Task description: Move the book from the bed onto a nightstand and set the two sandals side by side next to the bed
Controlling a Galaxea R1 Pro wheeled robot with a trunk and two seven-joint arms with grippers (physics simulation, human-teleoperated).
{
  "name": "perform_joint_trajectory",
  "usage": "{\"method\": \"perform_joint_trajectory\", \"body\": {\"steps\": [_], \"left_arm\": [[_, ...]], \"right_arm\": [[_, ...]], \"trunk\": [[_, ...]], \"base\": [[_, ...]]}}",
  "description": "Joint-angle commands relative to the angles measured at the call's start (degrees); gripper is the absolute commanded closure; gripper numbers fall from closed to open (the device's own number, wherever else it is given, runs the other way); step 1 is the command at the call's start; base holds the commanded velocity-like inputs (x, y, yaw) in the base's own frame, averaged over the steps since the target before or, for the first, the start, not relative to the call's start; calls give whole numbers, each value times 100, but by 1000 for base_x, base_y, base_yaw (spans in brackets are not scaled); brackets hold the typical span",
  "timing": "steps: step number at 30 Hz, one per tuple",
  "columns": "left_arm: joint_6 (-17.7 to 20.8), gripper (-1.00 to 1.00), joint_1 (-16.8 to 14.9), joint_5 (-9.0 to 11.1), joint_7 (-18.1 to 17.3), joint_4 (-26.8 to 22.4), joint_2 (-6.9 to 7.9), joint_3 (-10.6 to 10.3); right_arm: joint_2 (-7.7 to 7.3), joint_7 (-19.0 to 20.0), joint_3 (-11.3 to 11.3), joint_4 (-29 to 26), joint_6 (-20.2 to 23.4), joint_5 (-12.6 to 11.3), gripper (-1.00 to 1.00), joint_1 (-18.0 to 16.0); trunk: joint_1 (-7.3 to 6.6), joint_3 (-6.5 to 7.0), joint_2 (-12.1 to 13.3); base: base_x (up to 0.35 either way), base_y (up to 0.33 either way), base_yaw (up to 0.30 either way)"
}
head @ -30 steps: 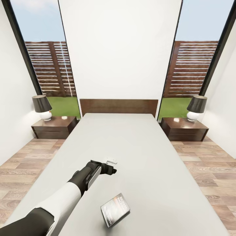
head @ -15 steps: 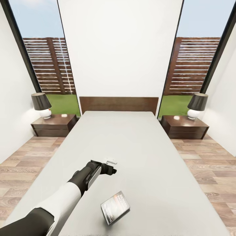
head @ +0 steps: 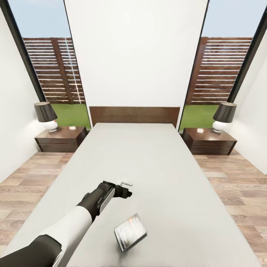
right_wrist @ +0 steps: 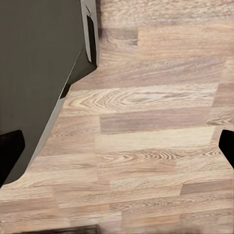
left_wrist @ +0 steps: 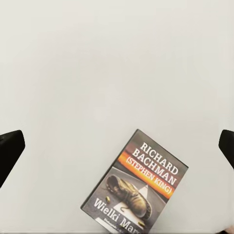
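Left gripper, jaws apart, hovers over the book whose title reads clearly from the wrist; head view adds 2 nightstands.

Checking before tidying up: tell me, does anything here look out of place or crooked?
Only the book: it lies askew on the bed, near the foot, instead of on a nightstand. Both lamps stand upright.

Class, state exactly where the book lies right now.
In the head view the book lies flat on the bed, near its foot end, nearer the camera than the left gripper hovering open above the mattress.
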Motion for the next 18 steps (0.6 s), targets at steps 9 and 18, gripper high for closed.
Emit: {"method": "perform_joint_trajectory", "body": {"steps": [9, 18], "left_arm": [[130, -100, -5, 58, 19, -11, -1, -24], [155, -100, -5, 58, 19, -12, -5, -24]], "right_arm": [[-2, 10, -43, 11, 249, 50, -100, 6], [-1, 9, -42, 11, 329, 50, -100, 8]], "trunk": [[1, -90, -4], [1, -174, -4]], "base": [[0, 0, 0], [0, 0, 0]]}}
